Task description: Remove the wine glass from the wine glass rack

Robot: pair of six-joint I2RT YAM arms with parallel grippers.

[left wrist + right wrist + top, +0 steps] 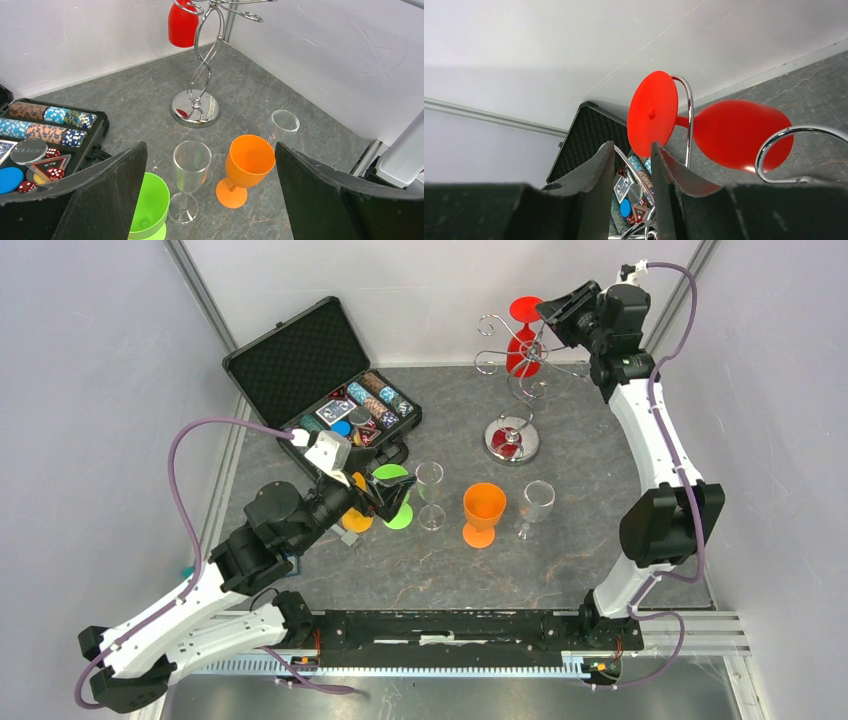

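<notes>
A red wine glass hangs upside down from the wine glass rack, a chrome wire stand at the back of the table. Its bowl and round foot sit on either side of a curled chrome arm. My right gripper is level with the foot, jaws narrowly apart. The foot's lower rim sits at the fingertips and a chrome wire runs through the gap; I see no grip. My left gripper is wide open and high above the table, holding nothing.
A green glass, a clear glass, an orange glass and another clear glass stand on the grey tabletop in front of the rack. An open black poker-chip case sits back left. White walls close the back corner.
</notes>
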